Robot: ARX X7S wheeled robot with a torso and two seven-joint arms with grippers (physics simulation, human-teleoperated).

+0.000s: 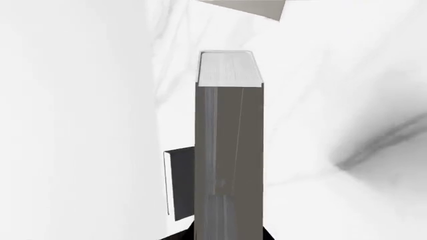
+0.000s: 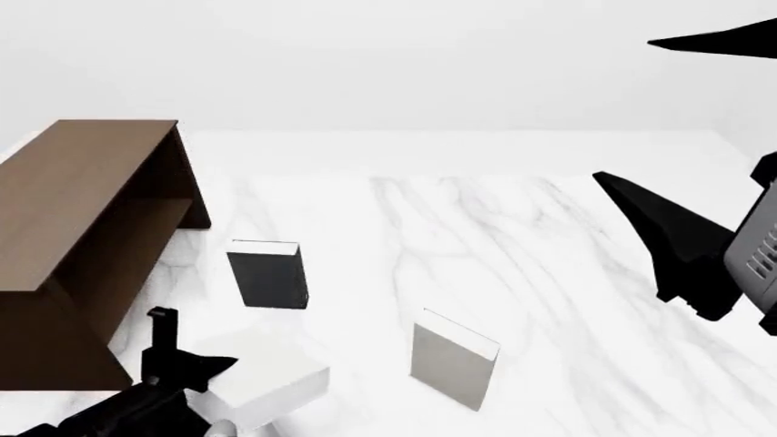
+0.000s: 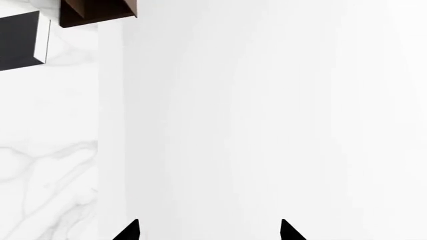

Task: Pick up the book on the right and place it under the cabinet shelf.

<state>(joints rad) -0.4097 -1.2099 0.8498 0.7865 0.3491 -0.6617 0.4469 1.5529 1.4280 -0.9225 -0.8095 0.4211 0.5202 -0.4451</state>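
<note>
Left end effector (image 2: 164,350): clamped on pale book (image 2: 261,378). Right end effector (image 3: 208,231): agape, empty, well apart from book (image 2: 454,359). Risk: wrong book grasped.

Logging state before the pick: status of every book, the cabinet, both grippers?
book on the right: upright, untouched.
dark book: upright, untouched.
other pale book: beside left gripper, grasp unclear.
cabinet: open-fronted, no book visible inside.
left gripper: open or shut unclear.
right gripper: open, empty.
</note>
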